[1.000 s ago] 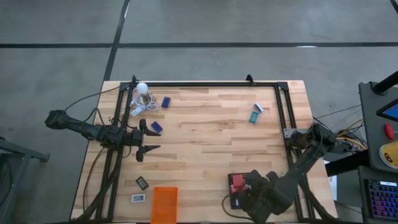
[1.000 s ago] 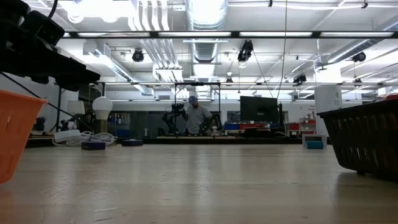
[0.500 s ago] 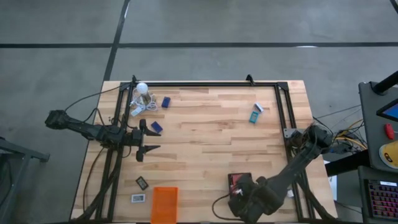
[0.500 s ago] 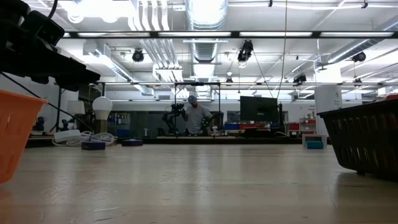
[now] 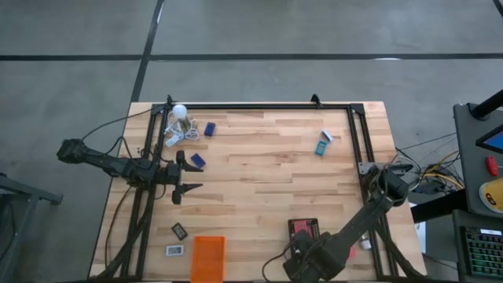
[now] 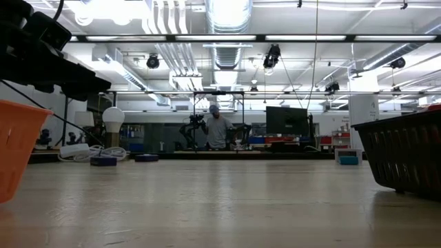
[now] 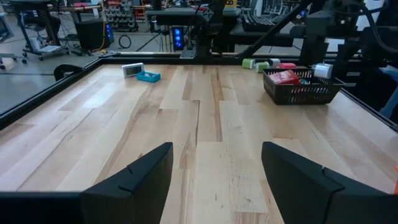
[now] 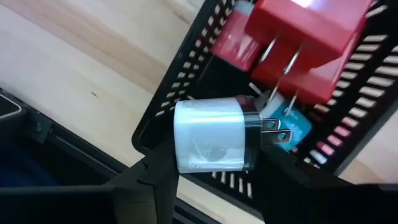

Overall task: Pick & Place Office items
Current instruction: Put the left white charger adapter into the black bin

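Right pincer [image 8: 211,180] clamped on white plug adapter [image 8: 214,135] over black basket [image 8: 168,109]; left pincer [image 7: 214,168] open, holding nothing.

Light wooden-plank surface [image 5: 259,169]: black mesh plastic tray [image 5: 303,229] at near edge, right of centre, w/ red plug blocks [image 5: 301,227] in it. Orange rectangular plastic tray [image 5: 207,258] at near edge, left of centre; small black rectangle [image 5: 179,231] and small white rectangle [image 5: 174,251] just left of it. Teal-and-white box [image 5: 322,145] far right. Two dark blue blocks [image 5: 203,143], white round bulb [image 5: 179,112] w/ coiled white cable [image 5: 174,134] far left corner. Left hand [image 5: 189,177] above surface's left side; right hand [image 8: 211,180] over the black tray's near rim.
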